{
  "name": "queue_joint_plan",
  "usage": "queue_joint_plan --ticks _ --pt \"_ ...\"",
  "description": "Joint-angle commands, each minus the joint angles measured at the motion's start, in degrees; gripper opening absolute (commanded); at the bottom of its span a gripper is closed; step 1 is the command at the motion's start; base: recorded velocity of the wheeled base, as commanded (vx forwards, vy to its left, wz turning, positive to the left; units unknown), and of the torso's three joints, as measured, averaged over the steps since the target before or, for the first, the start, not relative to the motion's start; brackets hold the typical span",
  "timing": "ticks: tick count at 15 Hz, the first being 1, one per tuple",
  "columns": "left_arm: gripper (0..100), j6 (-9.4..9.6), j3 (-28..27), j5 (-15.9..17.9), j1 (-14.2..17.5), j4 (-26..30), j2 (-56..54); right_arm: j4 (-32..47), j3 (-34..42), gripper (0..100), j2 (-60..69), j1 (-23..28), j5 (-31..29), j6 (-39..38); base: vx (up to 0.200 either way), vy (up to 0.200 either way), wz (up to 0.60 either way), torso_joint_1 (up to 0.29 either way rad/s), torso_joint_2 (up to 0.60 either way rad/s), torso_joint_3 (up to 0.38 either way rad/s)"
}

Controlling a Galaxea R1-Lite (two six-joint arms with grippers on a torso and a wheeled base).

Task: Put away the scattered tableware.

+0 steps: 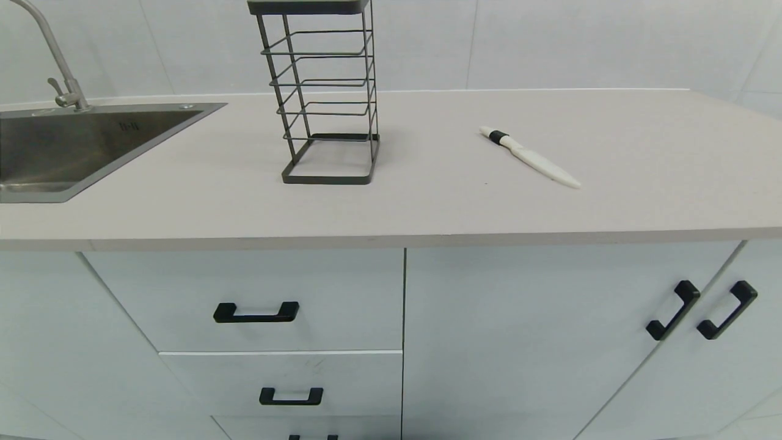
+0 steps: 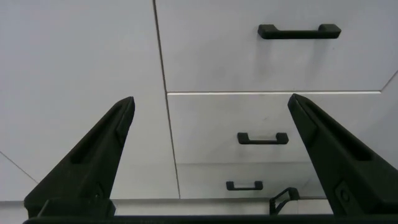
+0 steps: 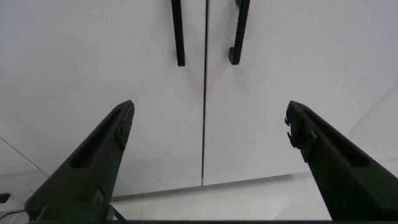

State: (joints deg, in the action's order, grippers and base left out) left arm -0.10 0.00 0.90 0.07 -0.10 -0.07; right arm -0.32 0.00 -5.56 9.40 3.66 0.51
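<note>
A white knife (image 1: 530, 157) with a black band near its handle end lies flat on the right half of the countertop (image 1: 427, 201), its tip pointing toward the front right. A dark wire rack (image 1: 324, 98) with several tiers stands upright left of it, nothing on its tiers. My left gripper (image 2: 211, 106) hangs open down in front of the white drawer fronts. My right gripper (image 3: 208, 115) is open too, low before the white cabinet doors, with nothing between its fingers.
A steel sink (image 1: 67, 150) with a tap (image 1: 58, 61) is set into the counter at the far left. Below the counter are drawers with black handles (image 1: 256, 313) and double doors with black handles (image 1: 702, 308). A tiled wall backs the counter.
</note>
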Motion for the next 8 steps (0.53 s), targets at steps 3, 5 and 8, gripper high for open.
queue_joint_plan --ticks 3,5,8 --pt "100 0.01 0.00 -0.02 0.01 -0.08 0.07 0.05 0.00 100 -0.07 0.01 0.03 0.02 0.000 0.000 0.00 0.080 -0.05 -0.021" --pt "100 0.01 0.00 -0.02 0.01 0.01 0.07 -0.03 0.00 100 -0.07 0.01 0.03 0.02 0.000 0.000 0.00 0.222 -0.39 -0.146" --pt "100 -0.08 0.00 -0.02 0.01 0.01 0.07 -0.03 0.00 100 -0.07 0.01 0.03 0.02 0.000 0.000 0.00 0.247 -0.52 -0.216"
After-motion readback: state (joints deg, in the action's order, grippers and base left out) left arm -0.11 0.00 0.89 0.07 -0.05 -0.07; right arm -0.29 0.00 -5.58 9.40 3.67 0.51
